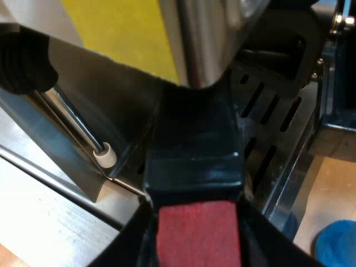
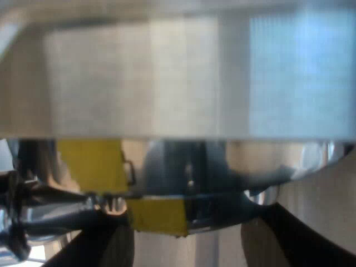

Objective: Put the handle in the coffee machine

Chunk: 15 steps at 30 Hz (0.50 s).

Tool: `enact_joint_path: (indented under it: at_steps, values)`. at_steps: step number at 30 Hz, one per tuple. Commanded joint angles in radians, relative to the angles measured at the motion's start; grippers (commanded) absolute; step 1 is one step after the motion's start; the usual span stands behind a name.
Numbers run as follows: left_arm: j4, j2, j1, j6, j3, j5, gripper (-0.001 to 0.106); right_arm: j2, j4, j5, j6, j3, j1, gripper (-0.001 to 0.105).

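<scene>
Left gripper [image 1: 197, 242] fingers clamp handle [image 1: 192, 161] by red end, aiming it under espresso machine [image 1: 206, 44] front for locking; right gripper [image 2: 203, 245] fingers spread, empty.

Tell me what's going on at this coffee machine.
The left gripper holds the metal holder's dark, red-ended handle, with its black fingers closed on either side of the red end. The handle points into the front of the shiny steel espresso machine, above the slotted metal drip tray. Whether it is locked in cannot be told. The right gripper, fingers apart, hangs close to a polished metal surface and grips nothing. A round blue tamper sits near the drip tray.
</scene>
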Motion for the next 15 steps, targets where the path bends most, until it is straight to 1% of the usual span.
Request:
enact_joint_path:
  at_steps: [1, 9, 13, 14, 15]
  values:
    - [-0.045, -0.028, -0.001, -0.017, -0.029, 0.096, 0.0, -0.018, -0.067, -0.003, -0.017, -0.009, -0.007, 0.045]
    - [-0.045, -0.028, -0.001, -0.009, -0.029, 0.096, 0.0, -0.018, -0.067, -0.005, -0.017, -0.014, -0.007, 0.045]
    - [-0.045, -0.028, -0.001, -0.009, -0.029, 0.096, 0.01, -0.018, -0.067, -0.005, -0.017, -0.019, -0.007, 0.045]
    - [-0.045, -0.028, -0.001, -0.009, -0.029, 0.096, 0.017, -0.018, -0.067, -0.005, -0.017, -0.019, -0.007, 0.045]
    - [-0.045, -0.028, -0.001, -0.009, -0.029, 0.096, 0.034, -0.018, -0.067, -0.005, -0.017, -0.019, -0.007, 0.045]
